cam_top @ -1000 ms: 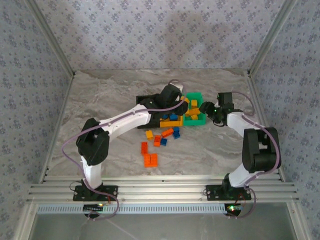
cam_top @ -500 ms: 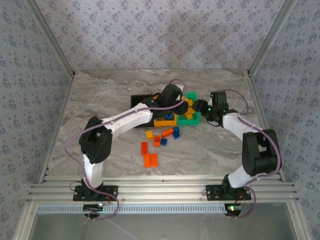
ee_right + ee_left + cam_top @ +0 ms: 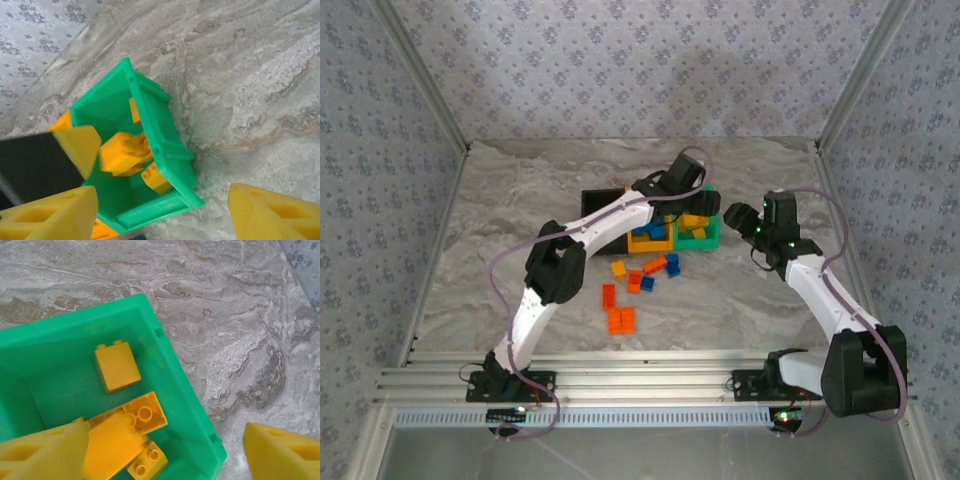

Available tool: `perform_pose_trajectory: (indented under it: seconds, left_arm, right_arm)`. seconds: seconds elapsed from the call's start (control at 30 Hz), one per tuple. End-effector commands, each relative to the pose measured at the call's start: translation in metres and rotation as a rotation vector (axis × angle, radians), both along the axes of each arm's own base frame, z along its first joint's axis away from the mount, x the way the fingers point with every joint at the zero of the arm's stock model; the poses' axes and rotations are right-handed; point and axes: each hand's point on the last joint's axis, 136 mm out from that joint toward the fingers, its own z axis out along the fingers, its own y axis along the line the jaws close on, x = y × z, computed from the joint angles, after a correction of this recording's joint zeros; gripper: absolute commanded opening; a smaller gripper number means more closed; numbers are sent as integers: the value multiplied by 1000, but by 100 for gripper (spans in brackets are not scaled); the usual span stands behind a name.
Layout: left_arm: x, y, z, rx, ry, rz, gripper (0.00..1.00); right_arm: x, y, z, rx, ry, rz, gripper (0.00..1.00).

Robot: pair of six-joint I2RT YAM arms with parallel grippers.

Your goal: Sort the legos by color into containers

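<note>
Left wrist: yellow legos [image 3: 117,365] in green bin [image 3: 172,365]; left claw [image 3: 165,452], right claw [image 3: 162,212] spread

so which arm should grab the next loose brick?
Right, probably: the right gripper, jaws open and empty, sits beside the green bin, close to the loose legos; the left gripper hangs over that bin, arm outstretched.

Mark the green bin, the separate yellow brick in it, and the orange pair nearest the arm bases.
green bin [image 3: 177,380], left wrist view, wall rim.
yellow brick [image 3: 117,366], left wrist view, broad face.
orange pair [image 3: 620,320], top view, its middle.
</note>
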Motion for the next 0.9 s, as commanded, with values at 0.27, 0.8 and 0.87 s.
perform_pose_trajectory:
  seconds: [0.27,0.8,0.87]
  left_arm:
    - [-61,75,96,-151,-129,55,100]
    - [-189,291,16,-54,-82,429,99]
    - [-195,300,11,-52,-75,454,100]
  right_arm:
    - [-51,78,-17,-77,78,362,72]
    - [-189,231,-99,-500,213,1093,74]
    - [-192,238,-104,-542,215,1108,75]
